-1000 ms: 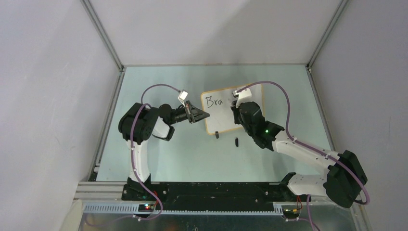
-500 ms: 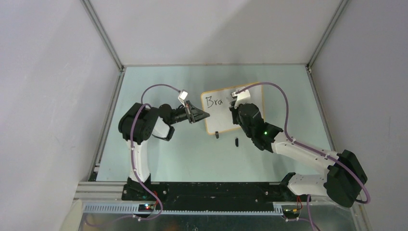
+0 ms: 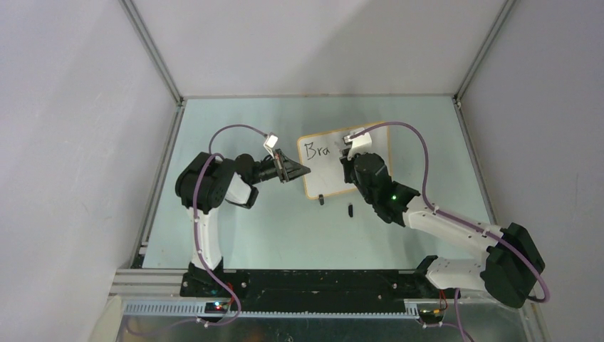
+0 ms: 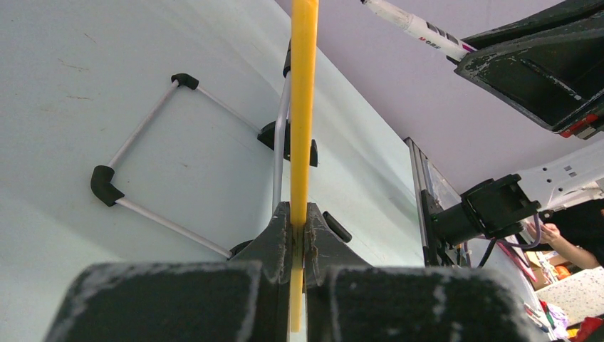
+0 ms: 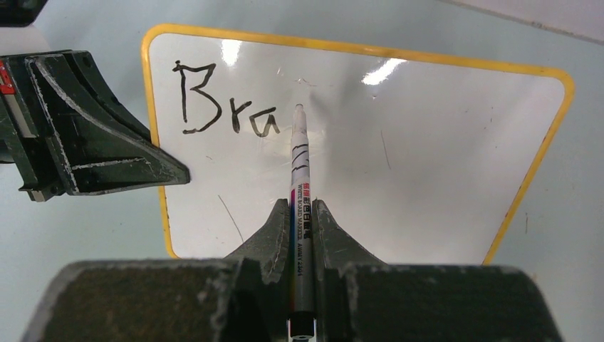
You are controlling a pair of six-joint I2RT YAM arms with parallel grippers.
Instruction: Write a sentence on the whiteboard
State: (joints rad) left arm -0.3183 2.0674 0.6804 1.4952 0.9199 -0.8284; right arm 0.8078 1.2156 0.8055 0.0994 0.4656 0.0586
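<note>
The whiteboard (image 3: 324, 177) stands propped on the table, white with a yellow-orange frame (image 5: 155, 142). The sentence (image 5: 224, 107) reads "Bra" in black at its top left, also legible from above (image 3: 315, 150). My left gripper (image 3: 303, 171) is shut on the board's left edge, and the yellow frame (image 4: 303, 107) runs straight up between its jaws (image 4: 299, 214). My right gripper (image 5: 300, 206) is shut on a white marker (image 5: 299, 171). The marker's tip is just off the board, to the right of the "a". From above, the right gripper (image 3: 349, 153) covers the board's middle.
A black marker cap (image 3: 350, 209) lies on the table in front of the board, next to a black clip foot (image 3: 322, 200). The board's wire stand (image 4: 142, 171) rests on the table behind it. Grey enclosure walls ring the green table (image 3: 235, 228).
My right wrist has shifted slightly left with the marker. The lettering still reads "Bra". The left arm has not moved.
</note>
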